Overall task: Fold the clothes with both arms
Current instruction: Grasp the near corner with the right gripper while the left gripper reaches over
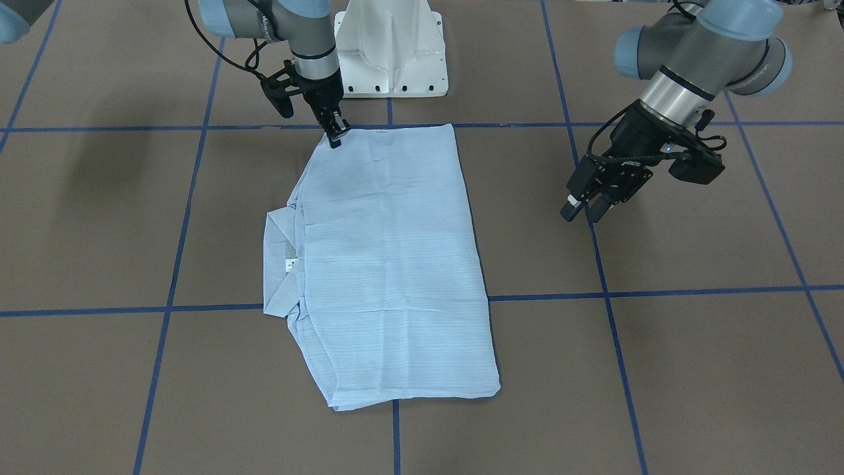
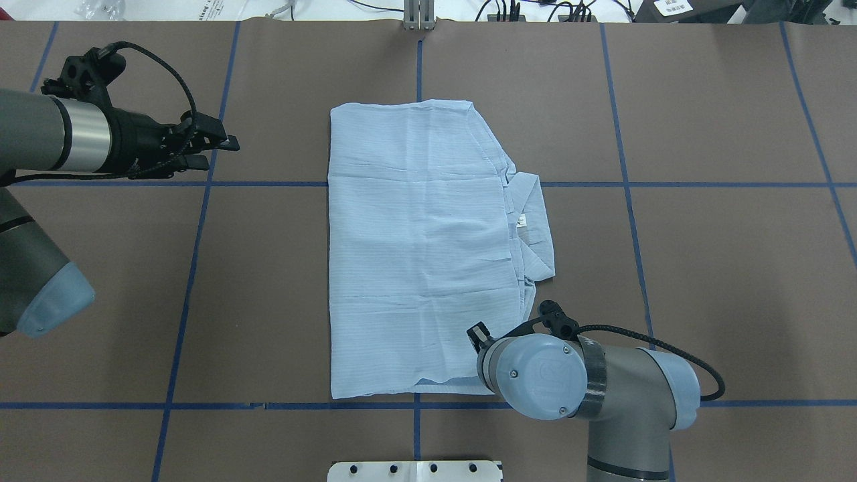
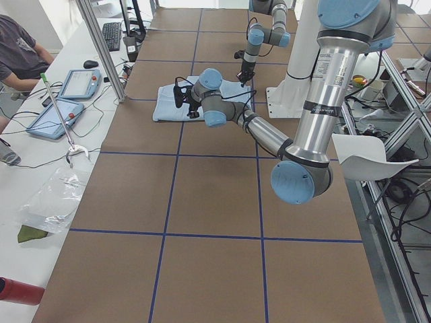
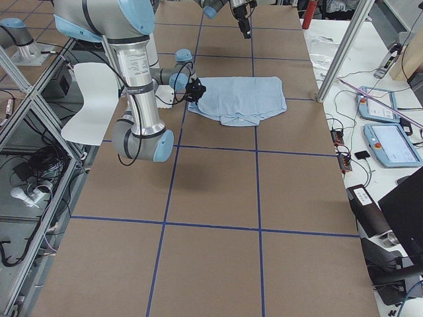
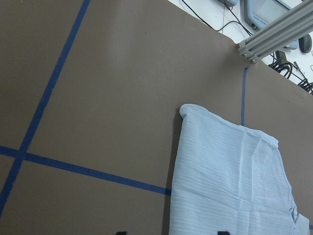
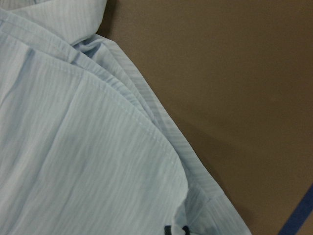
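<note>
The pale-blue striped shirt lies folded into a long rectangle on the brown table. Its collar and neck tag stick out on one long side. It also shows in the overhead view and the left wrist view. My right gripper points down at the shirt's corner nearest the robot base. Its fingertips are pinched together on the fabric. In the overhead view my own wrist hides it. My left gripper is open and empty. It hovers over bare table well off the shirt's far long edge.
The white pedestal base stands just behind the shirt's near end. Blue tape lines grid the brown table. An aluminium post stands at the far edge. Tablets and an operator are beside the table.
</note>
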You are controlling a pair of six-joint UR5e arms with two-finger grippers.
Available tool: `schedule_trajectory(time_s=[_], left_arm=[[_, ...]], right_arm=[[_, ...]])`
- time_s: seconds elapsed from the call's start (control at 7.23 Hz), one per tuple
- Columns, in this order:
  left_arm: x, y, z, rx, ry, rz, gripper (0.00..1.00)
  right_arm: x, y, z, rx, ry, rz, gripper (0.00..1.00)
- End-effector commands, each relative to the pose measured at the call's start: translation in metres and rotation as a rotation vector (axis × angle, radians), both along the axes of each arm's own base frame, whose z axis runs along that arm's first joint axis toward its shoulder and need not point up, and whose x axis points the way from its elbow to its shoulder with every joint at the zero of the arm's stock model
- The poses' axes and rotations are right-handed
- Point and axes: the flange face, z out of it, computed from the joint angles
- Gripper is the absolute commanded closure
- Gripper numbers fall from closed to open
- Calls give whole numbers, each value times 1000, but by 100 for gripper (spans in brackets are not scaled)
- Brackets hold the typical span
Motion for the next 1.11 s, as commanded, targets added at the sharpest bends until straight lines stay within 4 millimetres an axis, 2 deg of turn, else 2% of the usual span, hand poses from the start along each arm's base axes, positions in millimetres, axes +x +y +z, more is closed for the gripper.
schedule_trajectory(time_s=[0.0, 0.14, 0.28, 0.55, 0.69, 0.83, 0.97], left_arm=[[14, 17, -12, -76, 61, 5, 32], [33, 29, -13, -91, 63, -8, 32], [59, 55, -19, -140, 72, 8, 31], [133, 131, -27, -246, 20, 14, 32], [155, 158, -33, -297, -7, 45, 32], [183, 192, -30, -332, -30, 79, 32], [202, 216, -28, -344, -37, 98, 33]], right_arm=[[-1, 10, 3, -6, 27, -16, 100], [-1, 12, 3, -4, 34, -18, 100], [-2, 13, 3, -4, 34, -21, 100], [-1, 12, 4, -4, 33, -22, 100], [0, 12, 6, -5, 37, -23, 100], [1, 13, 6, -5, 35, -23, 100], [0, 13, 5, -6, 32, -24, 100]])
